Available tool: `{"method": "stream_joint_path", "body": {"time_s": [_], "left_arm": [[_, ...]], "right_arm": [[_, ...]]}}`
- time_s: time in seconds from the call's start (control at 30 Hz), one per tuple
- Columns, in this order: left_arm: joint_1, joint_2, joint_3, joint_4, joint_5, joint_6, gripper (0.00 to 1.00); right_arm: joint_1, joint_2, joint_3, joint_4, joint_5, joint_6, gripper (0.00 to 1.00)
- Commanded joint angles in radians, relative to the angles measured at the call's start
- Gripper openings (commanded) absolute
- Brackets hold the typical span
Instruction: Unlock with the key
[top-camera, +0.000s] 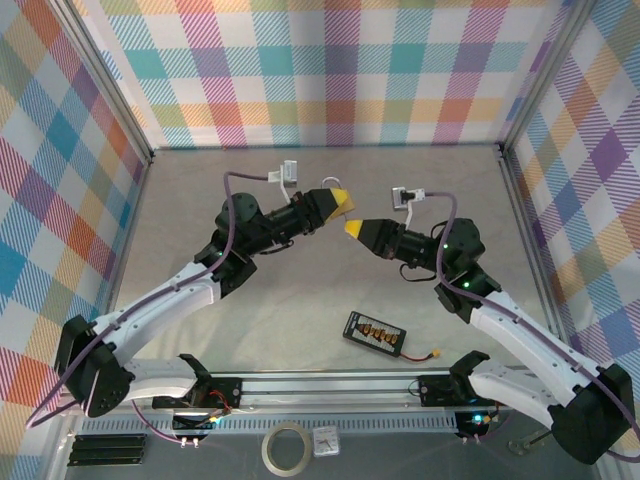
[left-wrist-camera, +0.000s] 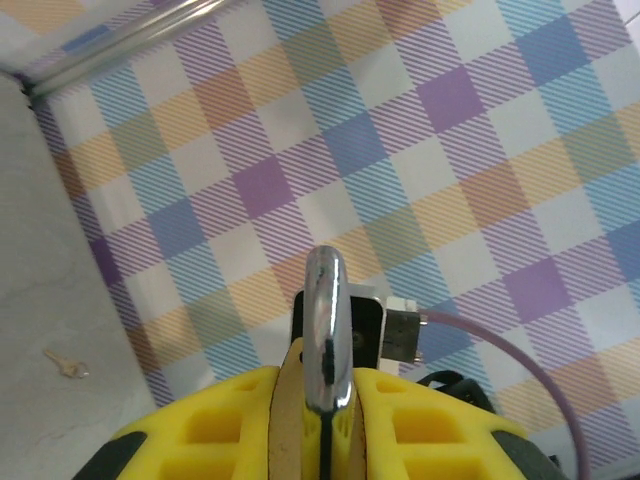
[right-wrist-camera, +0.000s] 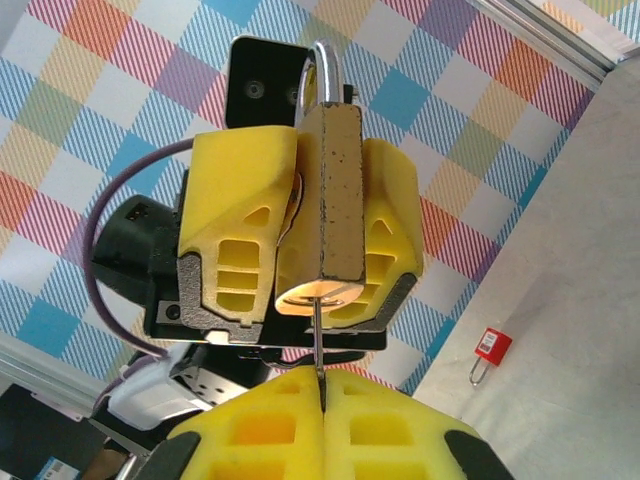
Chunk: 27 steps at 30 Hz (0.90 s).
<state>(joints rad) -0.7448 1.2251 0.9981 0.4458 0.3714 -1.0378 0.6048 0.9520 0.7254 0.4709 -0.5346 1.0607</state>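
Tape in a roll lay at the bottom edge of the top view, below the rail that carried the arm bases. Just above it, a black board with orange connectors rested on the grey table. Near the frame's centre the two arms met tip to tip. The right end effector was pinched narrow on the key, whose thin blade rose from between the yellow fingers to the underside of the padlock. The left end effector clamped that brass padlock by its flat sides, with the steel shackle sticking out beyond the fingertips. Farther off, a red padlock lay on the table at the right wrist view's lower right, before the plaid wall.
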Motion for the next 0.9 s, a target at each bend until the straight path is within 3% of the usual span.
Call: {"method": "stream_joint_path", "body": {"time_s": [0.0, 0.33, 0.5, 0.67, 0.87], "left_arm": [[-0.060, -0.030, 0.053, -0.066, 0.002, 0.093, 0.00], [-0.053, 0.036, 0.036, 0.178, 0.174, 0.002, 0.00], [-0.036, 0.059, 0.061, 0.268, 0.312, -0.042, 0.00], [-0.021, 0.021, 0.110, 0.009, 0.383, 0.085, 0.00], [-0.016, -0.015, 0.214, -0.375, 0.338, 0.279, 0.00]], "right_arm": [[0.013, 0.011, 0.046, -0.022, 0.036, -0.060, 0.00], [-0.002, 0.054, 0.017, 0.204, -0.035, 0.031, 0.00], [-0.034, 0.024, 0.036, 0.195, -0.114, 0.025, 0.00], [-0.045, -0.026, 0.086, -0.014, -0.164, -0.073, 0.00], [-0.050, -0.070, 0.080, -0.085, -0.131, -0.108, 0.00]]}}
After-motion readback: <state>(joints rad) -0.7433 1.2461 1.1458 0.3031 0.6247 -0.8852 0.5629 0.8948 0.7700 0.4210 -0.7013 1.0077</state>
